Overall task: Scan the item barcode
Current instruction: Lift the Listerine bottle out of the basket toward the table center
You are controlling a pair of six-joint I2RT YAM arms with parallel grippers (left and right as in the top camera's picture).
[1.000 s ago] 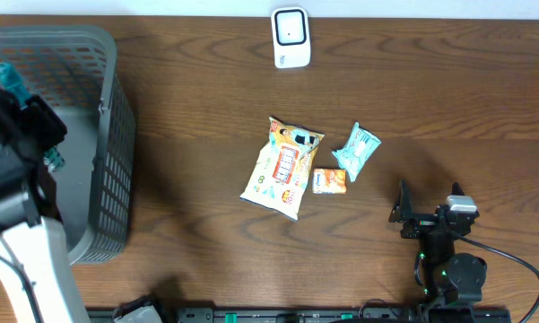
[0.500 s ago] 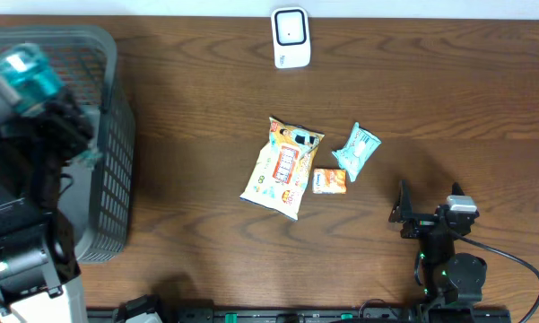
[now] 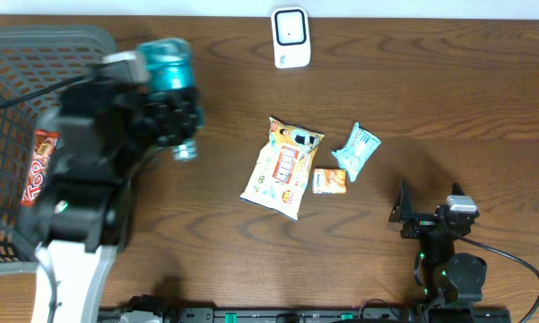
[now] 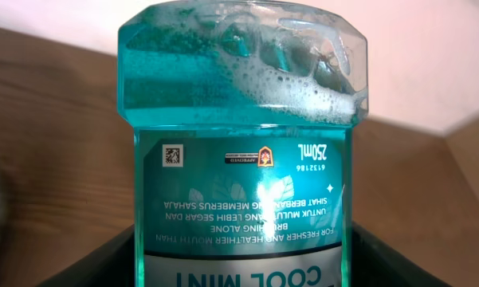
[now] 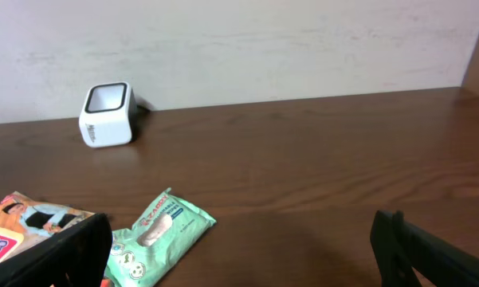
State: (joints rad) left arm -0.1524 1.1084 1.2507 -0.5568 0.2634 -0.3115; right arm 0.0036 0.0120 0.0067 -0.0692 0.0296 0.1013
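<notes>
The step in hand is the carry: the left gripper pinches the mouthwash bottle across its body and holds it in the air at upper left of the overhead view, just right of the basket and well apart from the scanner at top centre. The left wrist view shows its label upside down with a small square code, but I cannot make out a striped barcode there. Next, I judge, the bottle must travel right and turn until its barcode faces the scanner window. The right gripper rests at lower right, spread wide and empty. A second ago the left arm hung over the basket at far left; it has since swung right over the table, while the three snack packs lie unmoved.
</notes>
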